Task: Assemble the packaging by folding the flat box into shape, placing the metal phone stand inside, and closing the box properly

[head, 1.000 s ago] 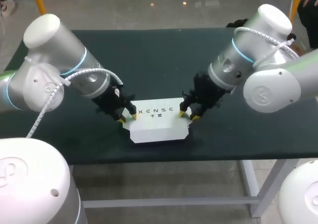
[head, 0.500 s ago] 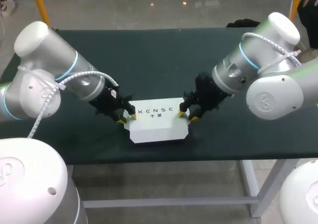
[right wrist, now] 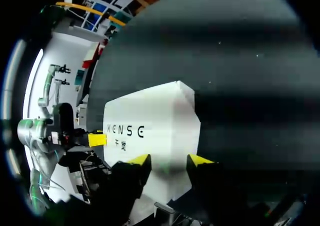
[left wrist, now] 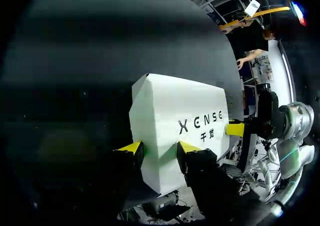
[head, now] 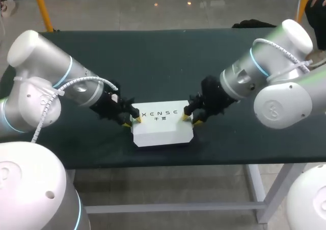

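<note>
The white box with dark print on its top lies near the front edge of the dark green table. My left gripper is at the box's left end, one fingertip over the top and one just outside the end wall. In the left wrist view the box has that end edge between the parted yellow tips of the left gripper. My right gripper straddles the right end the same way, as the right wrist view shows with the box and right gripper. No phone stand is visible.
The table's front edge runs close in front of the box. Broad bare cloth lies beyond the box toward the far side. Both forearms slant in low from the sides.
Both arms have swung their elbows outward and lower while the fingertips stayed at the box's ends. The small flap that jutted out at the box's near-left corner now lies in against it.
</note>
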`<state>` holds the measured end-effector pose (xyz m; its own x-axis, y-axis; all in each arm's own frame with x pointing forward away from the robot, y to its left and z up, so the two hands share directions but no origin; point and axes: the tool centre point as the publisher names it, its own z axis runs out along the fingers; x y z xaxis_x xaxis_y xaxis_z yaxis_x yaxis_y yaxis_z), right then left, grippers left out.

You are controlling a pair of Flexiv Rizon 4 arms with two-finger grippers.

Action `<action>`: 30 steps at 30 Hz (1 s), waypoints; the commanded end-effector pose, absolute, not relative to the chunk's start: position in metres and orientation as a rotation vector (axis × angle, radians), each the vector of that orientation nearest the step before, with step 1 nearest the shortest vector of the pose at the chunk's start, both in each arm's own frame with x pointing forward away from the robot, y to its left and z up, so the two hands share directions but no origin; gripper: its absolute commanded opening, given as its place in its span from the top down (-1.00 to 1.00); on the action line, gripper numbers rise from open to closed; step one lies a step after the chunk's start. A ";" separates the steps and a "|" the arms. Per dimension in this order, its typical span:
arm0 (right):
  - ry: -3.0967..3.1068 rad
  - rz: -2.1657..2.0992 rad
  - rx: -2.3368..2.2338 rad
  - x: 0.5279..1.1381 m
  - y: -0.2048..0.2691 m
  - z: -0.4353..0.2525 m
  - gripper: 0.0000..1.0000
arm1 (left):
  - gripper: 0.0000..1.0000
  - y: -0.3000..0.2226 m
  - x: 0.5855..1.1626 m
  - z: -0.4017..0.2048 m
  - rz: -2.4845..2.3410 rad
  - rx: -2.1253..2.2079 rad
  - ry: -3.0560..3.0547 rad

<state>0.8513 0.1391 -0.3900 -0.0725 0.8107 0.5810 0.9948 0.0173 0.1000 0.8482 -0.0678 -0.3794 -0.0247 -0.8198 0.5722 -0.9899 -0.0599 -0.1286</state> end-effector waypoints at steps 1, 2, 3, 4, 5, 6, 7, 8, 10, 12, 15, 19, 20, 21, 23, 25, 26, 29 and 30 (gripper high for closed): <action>-1.939 -0.714 -1.847 0.848 0.145 -0.395 -0.05 | 0.07 -0.073 0.846 -0.384 0.760 1.934 -1.901; -1.941 -0.718 -1.851 0.848 0.144 -0.395 -0.07 | 0.05 -0.073 0.845 -0.385 0.764 1.937 -1.901; -1.942 -0.721 -1.858 0.847 0.143 -0.395 -0.03 | 0.04 -0.073 0.845 -0.385 0.764 1.937 -1.901; -1.942 -0.721 -1.858 0.847 0.143 -0.395 -0.02 | 0.04 -0.073 0.845 -0.385 0.764 1.937 -1.901; -1.942 -0.721 -1.858 0.847 0.143 -0.395 0.00 | 0.04 -0.073 0.845 -0.385 0.764 1.937 -1.901; -1.942 -0.721 -1.858 0.847 0.143 -0.395 0.01 | 0.07 -0.073 0.845 -0.385 0.764 1.937 -1.901; -1.942 -0.721 -1.858 0.847 0.143 -0.395 0.02 | 0.10 -0.073 0.845 -0.385 0.764 1.937 -1.901; -1.942 -0.721 -1.858 0.847 0.143 -0.395 0.05 | 0.13 -0.073 0.845 -0.385 0.764 1.937 -1.901; -1.942 -0.721 -1.858 0.847 0.143 -0.395 0.06 | 0.09 -0.073 0.845 -0.385 0.764 1.937 -1.901; -1.942 -0.721 -1.858 0.847 0.143 -0.395 0.05 | 0.06 -0.073 0.845 -0.385 0.764 1.937 -1.901; -1.942 -0.721 -1.858 0.847 0.143 -0.395 0.04 | 0.05 -0.073 0.845 -0.385 0.764 1.937 -1.901; -1.942 -0.721 -1.858 0.847 0.143 -0.395 0.03 | 0.02 -0.073 0.845 -0.385 0.764 1.937 -1.901; -1.942 -0.721 -1.858 0.847 0.143 -0.395 0.04 | 0.02 -0.073 0.845 -0.385 0.764 1.937 -1.901; -1.942 -0.721 -1.858 0.847 0.143 -0.395 0.04 | 0.02 -0.073 0.845 -0.385 0.764 1.937 -1.901; -1.942 -0.721 -1.858 0.847 0.143 -0.395 0.04 | 0.03 -0.073 0.845 -0.385 0.764 1.937 -1.901; -1.942 -0.721 -1.858 0.847 0.143 -0.395 0.04 | 0.03 -0.073 0.845 -0.385 0.764 1.937 -1.901; -1.942 -0.721 -1.858 0.847 0.143 -0.395 0.04 | 0.04 -0.073 0.845 -0.385 0.764 1.937 -1.901; -1.942 -0.721 -1.858 0.847 0.143 -0.395 0.04 | 0.05 -0.073 0.845 -0.385 0.764 1.937 -1.901; -1.942 -0.721 -1.858 0.847 0.143 -0.395 0.04 | 0.05 -0.073 0.845 -0.385 0.764 1.937 -1.901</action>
<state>0.8483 0.1392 -0.3910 -0.0714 0.8146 0.5756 0.9930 0.0035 0.1183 0.8457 -0.0689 -0.3810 -0.0289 -0.8155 0.5780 -0.9884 -0.0628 -0.1380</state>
